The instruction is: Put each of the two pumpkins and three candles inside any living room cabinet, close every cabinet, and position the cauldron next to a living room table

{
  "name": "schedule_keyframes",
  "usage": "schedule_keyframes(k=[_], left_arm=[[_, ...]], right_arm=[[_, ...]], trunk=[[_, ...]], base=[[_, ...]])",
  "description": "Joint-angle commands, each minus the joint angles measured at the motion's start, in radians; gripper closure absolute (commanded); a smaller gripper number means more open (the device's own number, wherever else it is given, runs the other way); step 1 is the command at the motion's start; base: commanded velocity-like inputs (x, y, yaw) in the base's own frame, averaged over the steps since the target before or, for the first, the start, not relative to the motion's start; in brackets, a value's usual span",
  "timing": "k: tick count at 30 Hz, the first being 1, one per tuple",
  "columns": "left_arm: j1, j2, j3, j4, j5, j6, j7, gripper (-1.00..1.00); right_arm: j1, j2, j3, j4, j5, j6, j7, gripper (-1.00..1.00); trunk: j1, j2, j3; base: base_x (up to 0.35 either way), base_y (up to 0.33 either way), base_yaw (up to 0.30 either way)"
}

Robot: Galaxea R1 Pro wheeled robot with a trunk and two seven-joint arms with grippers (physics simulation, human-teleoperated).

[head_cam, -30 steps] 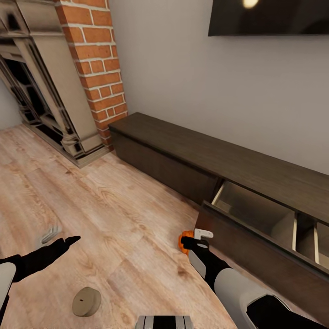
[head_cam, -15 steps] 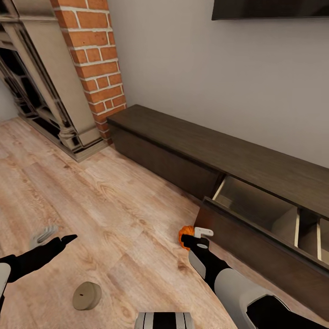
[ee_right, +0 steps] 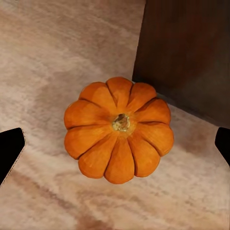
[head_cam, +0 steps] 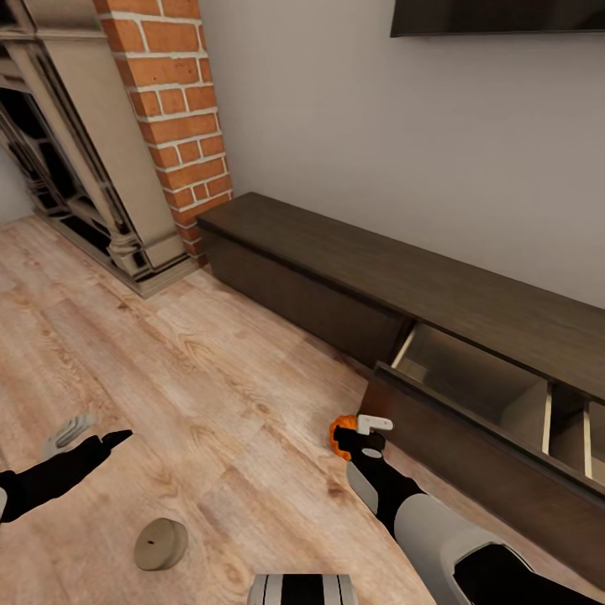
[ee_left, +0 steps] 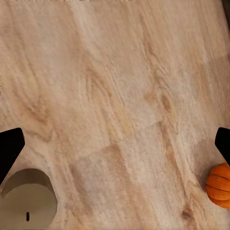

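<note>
The right gripper (head_cam: 351,430) hung just above the pumpkin (ee_right: 119,129), its fingers (ee_right: 10,148) spread wide on both sides of it and not touching it. The pumpkin sat upright on the wooden floor (head_cam: 210,378), just beside the corner of the pulled-out drawer (head_cam: 470,395) of the cabinet (head_cam: 336,269). It looked light and hard, with smooth rounded ribs, so it could slip; I judged the best hold was across its widest part, low on the sides. The left gripper (head_cam: 84,433) was also open and empty, above bare floor, with one candle (head_cam: 160,544) lying near it.
</note>
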Motion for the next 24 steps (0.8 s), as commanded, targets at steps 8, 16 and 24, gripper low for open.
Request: schedule_keyframes(k=[8,16,24], left_arm=[[0.0,0.0,0.001,0.001,0.011,0.005,0.009,-1.0],[0.0,0.0,0.001,0.003,0.011,0.006,0.009,-1.0],[0.0,-0.001,0.001,-0.001,0.011,0.007,0.011,-1.0]], right_arm=[[-0.001,0.0,0.007,-0.001,-0.008,-0.008,-0.007,-1.0],[-0.001,0.0,0.008,-0.002,-0.005,-0.033,-0.014,-1.0],[-0.002,0.0,0.031,0.0,0.093,-0.067,-0.138,-1.0]], trunk=[[0.0,0.0,-0.001],[0.0,0.0,-0.001],[0.0,0.0,-0.001]], base=[[0.0,0.13,0.0],[0.0,0.009,0.0],[0.0,0.0,0.0]])
